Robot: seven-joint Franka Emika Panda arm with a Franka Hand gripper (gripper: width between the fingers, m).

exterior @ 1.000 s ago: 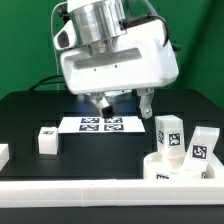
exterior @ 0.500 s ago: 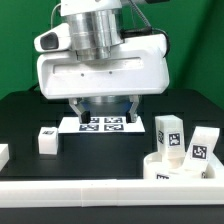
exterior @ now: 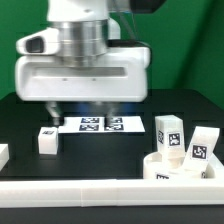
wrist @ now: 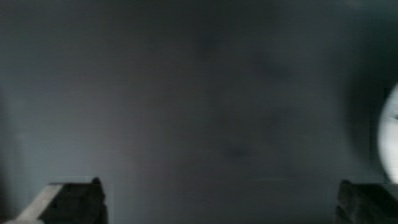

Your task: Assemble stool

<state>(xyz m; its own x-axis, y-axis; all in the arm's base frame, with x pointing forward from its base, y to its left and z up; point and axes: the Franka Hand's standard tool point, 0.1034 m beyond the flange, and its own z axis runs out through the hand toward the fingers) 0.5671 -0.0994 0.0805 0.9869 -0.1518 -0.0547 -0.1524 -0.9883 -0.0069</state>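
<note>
My gripper (exterior: 80, 113) hangs open and empty above the black table, just behind a small white stool leg (exterior: 46, 139) that stands at the exterior view's left. Two more tagged legs (exterior: 168, 135) (exterior: 201, 146) stand at the right, one upright and one leaning. The round rimmed seat disc (exterior: 178, 168) lies under them at the lower right. In the wrist view the gripper (wrist: 221, 204) shows two dark fingertips (wrist: 71, 200) set wide apart over bare dark table, with nothing between them.
The marker board (exterior: 104, 124) lies flat at the middle back, partly under the gripper. A long white border rail (exterior: 90, 190) runs along the front. Another white piece (exterior: 3, 153) sits at the far left edge. A blurred white edge (wrist: 391, 140) shows in the wrist view.
The arm has moved toward the exterior view's left, from over the marker board to near the left leg. The jaws stay open. No part has moved.
</note>
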